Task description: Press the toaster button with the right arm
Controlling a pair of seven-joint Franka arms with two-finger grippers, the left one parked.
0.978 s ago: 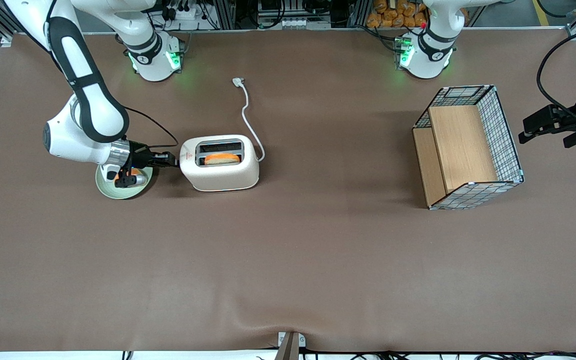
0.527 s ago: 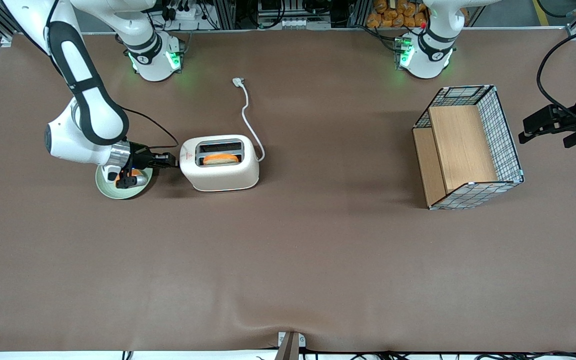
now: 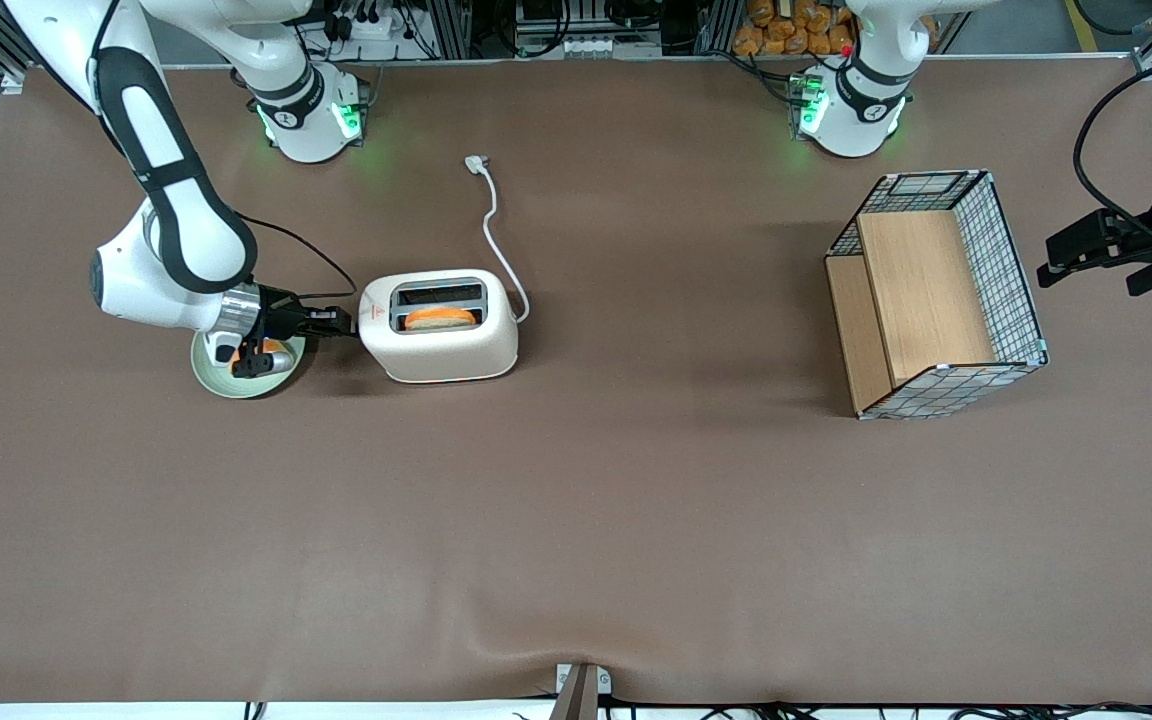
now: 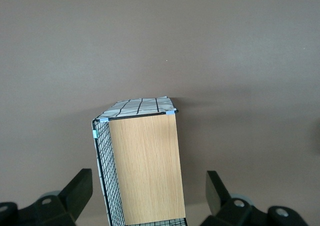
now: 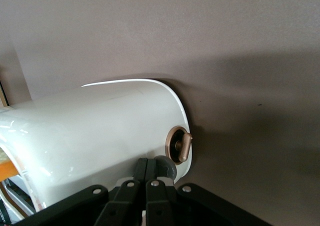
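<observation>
A brown cloth-covered table (image 3: 576,500) fills the scene, with metal framing and cables along its edge farthest from the front camera. A wire-mesh wooden basket (image 3: 936,295) lies toward the parked arm's end. The cream-white rounded toaster (image 3: 439,326) stands toward the working arm's end, an orange-edged slice (image 3: 442,318) in its slot. A pale green round plate (image 3: 236,370) sits beside it. The white right arm (image 3: 171,200) holds its black gripper (image 5: 146,175) at the toaster's end face, fingers (image 5: 156,172) pressed together, tips touching the small grey toaster button (image 5: 166,167) beside a bronze dial (image 5: 180,145).
</observation>
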